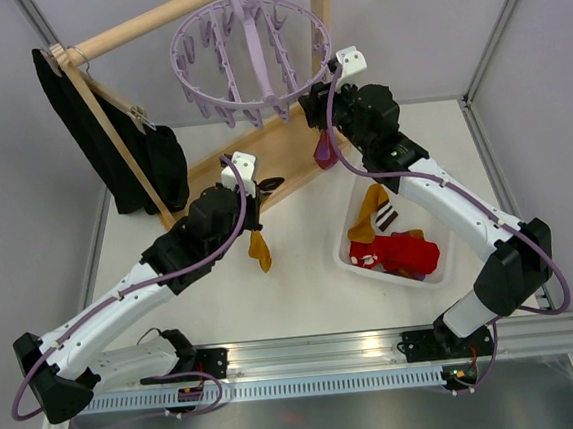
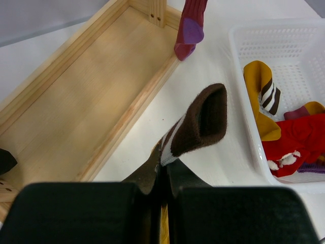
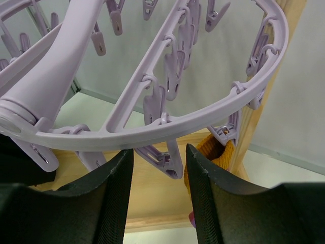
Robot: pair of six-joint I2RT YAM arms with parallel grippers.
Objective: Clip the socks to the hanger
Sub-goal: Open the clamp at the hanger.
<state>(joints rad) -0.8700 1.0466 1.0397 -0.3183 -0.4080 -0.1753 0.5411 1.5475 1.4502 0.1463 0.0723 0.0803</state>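
The lavender hanger [image 1: 252,52] hangs from the wooden rod. One sock [image 1: 326,151], maroon with a purple patch and a mustard cuff [image 3: 216,150], hangs from a peg on the hanger's right rim. My right gripper [image 1: 315,100] is open just below that rim [image 3: 203,119], its fingers either side of an empty peg [image 3: 165,152] next to the clipped cuff. My left gripper [image 1: 255,199] is shut on a brown, white and mustard sock [image 2: 200,122], whose mustard end [image 1: 260,252] dangles above the table. It is below the middle of the hanger.
A white basket [image 1: 355,254] at the right holds a mustard striped sock [image 2: 261,96], a red sock [image 2: 299,137] and others. The wooden rack base [image 2: 76,101] lies behind my left gripper. A black garment [image 1: 109,140] hangs on the rack's left side.
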